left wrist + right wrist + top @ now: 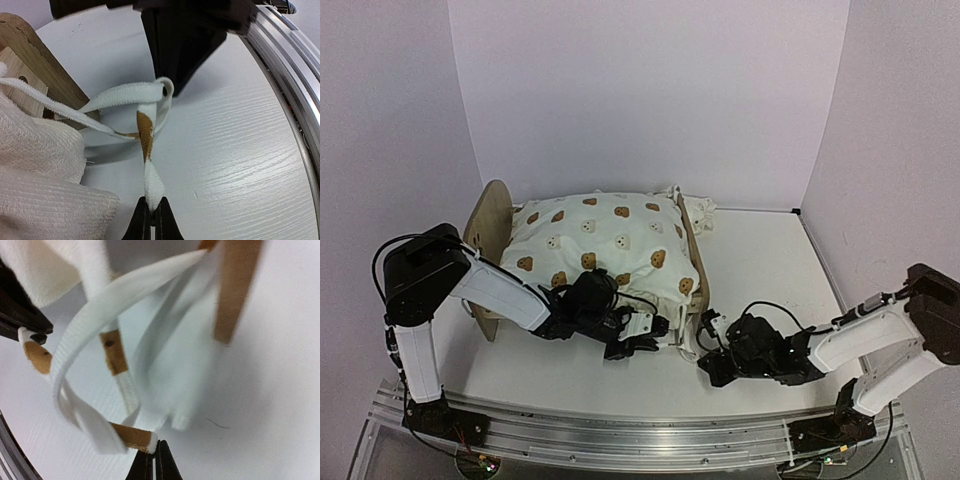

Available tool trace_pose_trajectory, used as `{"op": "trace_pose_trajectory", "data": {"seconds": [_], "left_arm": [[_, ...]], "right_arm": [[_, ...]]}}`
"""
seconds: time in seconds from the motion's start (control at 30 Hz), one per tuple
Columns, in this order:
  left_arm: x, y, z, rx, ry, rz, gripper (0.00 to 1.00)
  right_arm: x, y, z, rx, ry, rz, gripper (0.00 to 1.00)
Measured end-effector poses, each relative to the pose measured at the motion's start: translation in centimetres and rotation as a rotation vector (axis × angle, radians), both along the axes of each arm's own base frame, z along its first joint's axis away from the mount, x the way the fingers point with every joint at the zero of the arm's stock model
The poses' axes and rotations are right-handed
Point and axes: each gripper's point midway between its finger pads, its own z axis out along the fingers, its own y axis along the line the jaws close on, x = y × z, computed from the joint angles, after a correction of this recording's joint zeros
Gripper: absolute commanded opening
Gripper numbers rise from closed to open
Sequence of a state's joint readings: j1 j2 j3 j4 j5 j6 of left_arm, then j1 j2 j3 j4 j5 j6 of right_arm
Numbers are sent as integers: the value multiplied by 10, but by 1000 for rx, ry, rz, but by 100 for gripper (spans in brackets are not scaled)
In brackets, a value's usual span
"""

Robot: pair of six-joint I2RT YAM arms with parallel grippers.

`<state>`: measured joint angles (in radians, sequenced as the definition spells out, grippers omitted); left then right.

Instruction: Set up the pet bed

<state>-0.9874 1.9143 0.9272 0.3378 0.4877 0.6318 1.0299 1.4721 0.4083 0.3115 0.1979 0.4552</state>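
Item 1, table [770,260]: I am viewing a white surface with white walls behind it. It is carrying everything listed below.

Item 2, pet bed [490,225]: I am seeing the light-wood frame sitting left of centre towards the back of the table. Its rounded end boards are standing upright at the left and right ends.

Item 3, duvet [605,240]: cream with a bear print, it is lying puffed up between the two end boards and covering the bed's top.

Item 4, left arm: it is reaching across the front of the bed towards the right end board.

Item 5, right arm: it is reaching in low from the right, and its wrist is hovering just above the table.

Item 6, tie strings [125,95]: these white bands are looping off the bed's near right corner, between the two grippers.

Item 7, left gripper [151,220]: its jaws are pressing fully together on a brown-patched strand [146,135] that is running straight up from the tips.

Item 8, right gripper [154,460]: its jaws are also sitting fully closed. A brown-tipped end [132,436] is meeting the very tips and appears to be nipped there.
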Motion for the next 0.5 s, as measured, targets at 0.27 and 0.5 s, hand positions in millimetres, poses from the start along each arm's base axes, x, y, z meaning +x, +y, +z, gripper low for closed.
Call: {"op": "trace_pose_trajectory", "data": {"seconds": [0.27,0.5], "left_arm": [[8,14,0,47,-3,23,0],[16,32,6,103,-34,40,0]], "right_arm": [[25,-59,40,7,-61,-164,0],[47,-99,51,-117,-65,-256,0]]}}
